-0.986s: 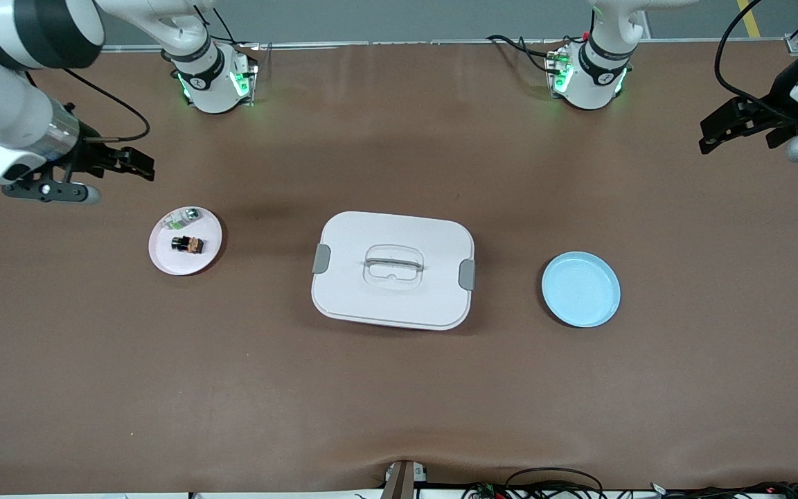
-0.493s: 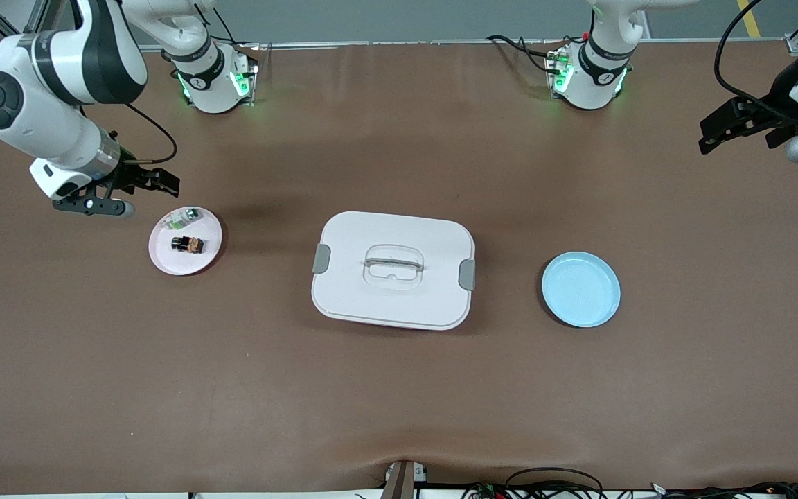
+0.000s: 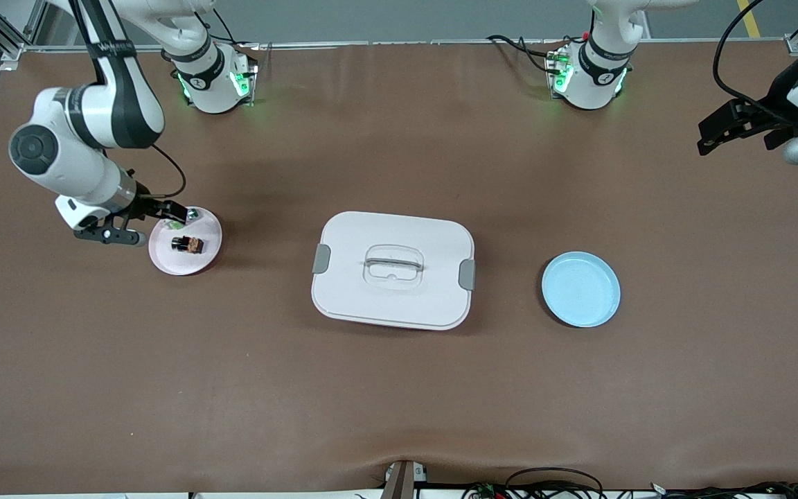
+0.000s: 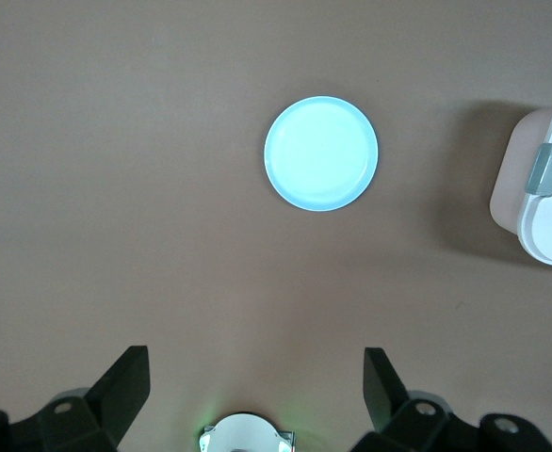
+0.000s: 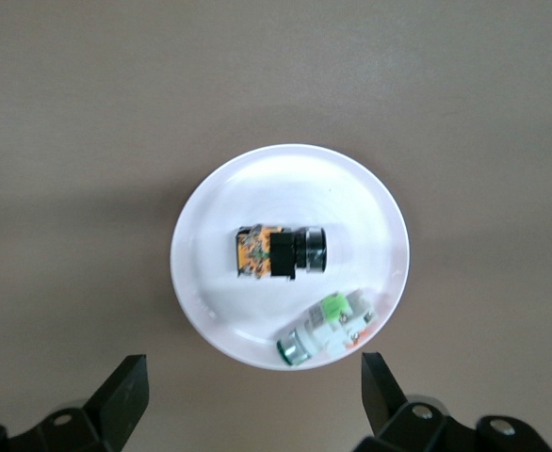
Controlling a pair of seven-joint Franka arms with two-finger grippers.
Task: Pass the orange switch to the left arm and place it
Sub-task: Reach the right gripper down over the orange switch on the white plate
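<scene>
Fingers spread wide on both my arms, holding nothing. My right gripper (image 3: 176, 210) hangs over the rim of the pale pink plate (image 3: 163, 260), which sits toward the right arm's end of the tabletop (image 3: 399, 402) from the box (image 3: 393, 270). The orange switch (image 3: 188, 244) lies on that plate beside a green-and-clear part (image 5: 328, 327). My left gripper (image 3: 724, 129) waits above the tabletop's left-arm end, well apart from the box, with the blue plate (image 3: 580, 289) between them.
</scene>
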